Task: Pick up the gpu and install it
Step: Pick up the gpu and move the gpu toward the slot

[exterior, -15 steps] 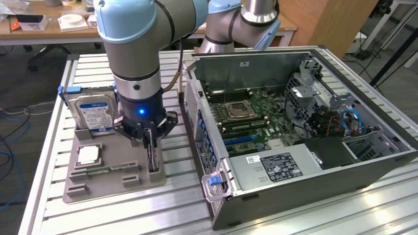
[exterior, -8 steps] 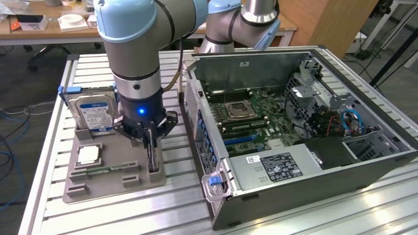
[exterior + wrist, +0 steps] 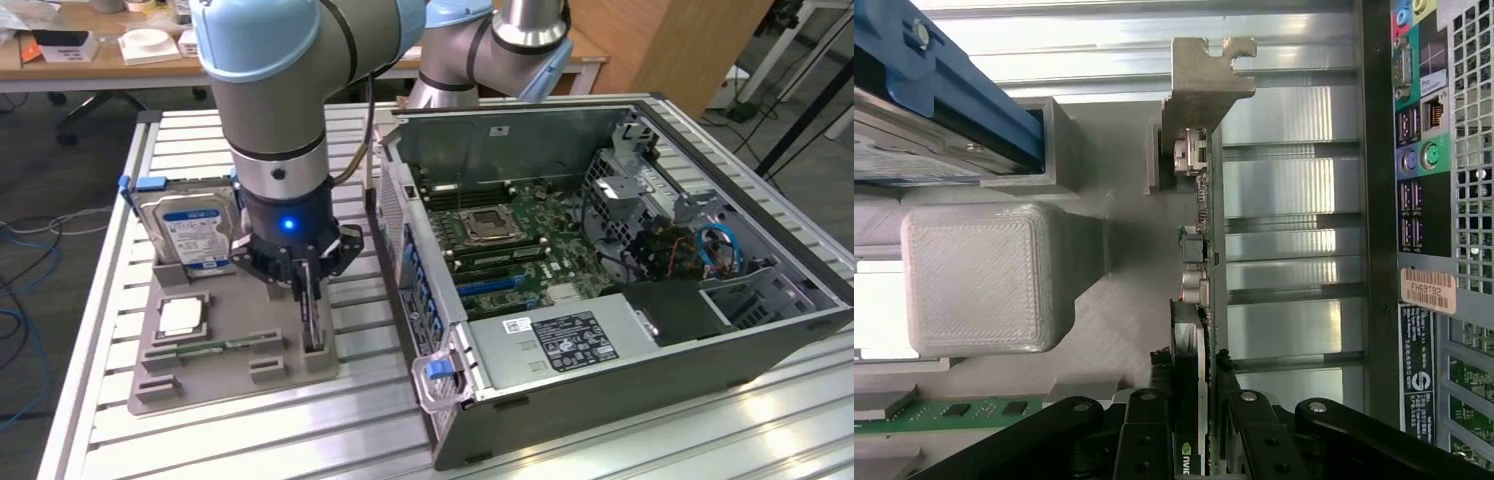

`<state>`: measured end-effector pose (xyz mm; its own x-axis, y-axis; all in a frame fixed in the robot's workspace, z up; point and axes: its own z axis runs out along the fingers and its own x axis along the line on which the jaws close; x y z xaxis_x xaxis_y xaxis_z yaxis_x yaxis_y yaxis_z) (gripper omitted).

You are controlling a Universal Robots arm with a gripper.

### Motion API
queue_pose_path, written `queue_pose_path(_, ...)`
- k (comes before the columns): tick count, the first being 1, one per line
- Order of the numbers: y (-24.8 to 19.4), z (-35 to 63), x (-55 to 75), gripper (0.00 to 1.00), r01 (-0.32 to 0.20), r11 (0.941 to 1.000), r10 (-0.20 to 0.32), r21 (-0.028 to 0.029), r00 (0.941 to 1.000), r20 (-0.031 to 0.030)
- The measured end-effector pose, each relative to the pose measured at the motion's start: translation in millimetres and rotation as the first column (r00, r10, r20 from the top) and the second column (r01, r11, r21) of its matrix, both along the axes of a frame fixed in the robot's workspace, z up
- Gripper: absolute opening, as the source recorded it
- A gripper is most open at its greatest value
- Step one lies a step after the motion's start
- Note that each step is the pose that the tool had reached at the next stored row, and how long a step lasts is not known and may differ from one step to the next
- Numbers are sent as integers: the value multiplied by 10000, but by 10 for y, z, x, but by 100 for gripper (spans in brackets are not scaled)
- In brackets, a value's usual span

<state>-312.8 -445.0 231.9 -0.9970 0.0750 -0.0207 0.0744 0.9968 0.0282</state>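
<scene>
At lower left of the exterior view, my pincer (image 3: 310, 308) grips the thin green-and-black gpu card (image 3: 1196, 250), which stands upright in the grey printed holder (image 3: 227, 365). A skewed lift could jam it.

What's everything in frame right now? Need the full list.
gpu: 1, green board with silver bracket, standing on edge in the holder tray
hard drive: 1, blue-white label, upright at the tray's far end
square chip: 1, silver, flat in the tray
memory stick: 1, green, flat in the tray
holder tray: 1, grey, on the table, exterior view's left
computer case: 1, dark grey, side open, exterior view's right
table: 1, silver slats, under everything
arm: 1, silver and light blue, above the tray
gripper: 1, black, closed on the gpu
</scene>
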Motion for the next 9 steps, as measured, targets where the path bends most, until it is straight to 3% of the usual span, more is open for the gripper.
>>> queue_pose_path(9, 0, 32, 0, 27, 0, 10000, 0, 1, 10000, 1)
